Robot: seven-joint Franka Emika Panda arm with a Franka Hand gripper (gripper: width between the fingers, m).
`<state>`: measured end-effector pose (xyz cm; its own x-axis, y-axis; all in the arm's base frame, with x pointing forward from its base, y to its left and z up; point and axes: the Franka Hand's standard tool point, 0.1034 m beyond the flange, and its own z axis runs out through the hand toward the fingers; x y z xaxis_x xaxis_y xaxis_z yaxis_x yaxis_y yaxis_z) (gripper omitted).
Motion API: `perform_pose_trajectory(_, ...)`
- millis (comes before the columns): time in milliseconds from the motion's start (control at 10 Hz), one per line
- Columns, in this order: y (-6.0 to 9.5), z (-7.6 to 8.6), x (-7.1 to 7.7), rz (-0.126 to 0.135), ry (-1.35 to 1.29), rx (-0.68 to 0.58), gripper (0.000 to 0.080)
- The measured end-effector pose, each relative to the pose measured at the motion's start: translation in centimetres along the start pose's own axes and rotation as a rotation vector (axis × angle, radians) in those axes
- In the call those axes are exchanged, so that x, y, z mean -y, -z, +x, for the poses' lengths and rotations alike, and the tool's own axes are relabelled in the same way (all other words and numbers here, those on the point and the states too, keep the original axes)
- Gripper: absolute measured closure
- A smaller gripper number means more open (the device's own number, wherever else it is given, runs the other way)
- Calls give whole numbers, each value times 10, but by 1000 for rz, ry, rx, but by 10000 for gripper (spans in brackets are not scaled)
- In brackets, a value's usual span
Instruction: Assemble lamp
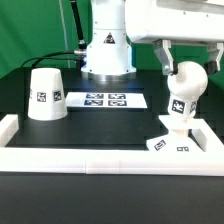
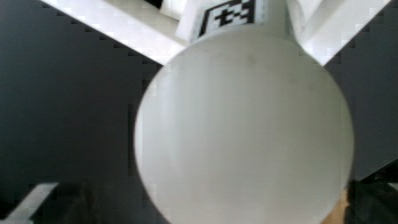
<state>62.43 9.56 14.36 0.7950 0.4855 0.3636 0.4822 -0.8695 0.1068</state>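
White rail ran along the near edge of the black table in the exterior view, turning up at both ends. Just behind it, toward the exterior view's right, the flat square base lay close against the rail with its tags facing up.

The bulb stood upright on the base with its round top uppermost. Its lower end met the base, but whether it was seated could not be told. In the wrist view the bulb filled the middle of the frame as a smooth white oval.

The arm reached in from the upper right of the exterior view, wrist pointed down at a tilt. The gripper sat directly over the bulb, fingers straddling its round top. One dark finger showed on each side of the top. Whether the fingers pressed on the bulb or stood slightly off it could not be told.

The shade stood wide end down at the exterior view's left, well apart from the base and bulb. The marker board lay flat between them, in front of the robot's pedestal
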Motion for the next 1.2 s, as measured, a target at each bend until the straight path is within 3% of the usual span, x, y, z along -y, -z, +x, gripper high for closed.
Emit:
perform_pose_trajectory(100, 0, -2, 1, 6, -5, 15, 101)
perform_pose_trajectory(200, -1, -7, 9, 45, -21, 109, 101)
perform_pose_trajectory(700, -6, -12, 21, 137, -20, 382, 101)
perform_pose_trajectory(1000, -13, -18, 8, 149, -4, 411, 101)
perform_pose_trajectory(1200, -14, -19, 9, 148, -6, 408, 101)
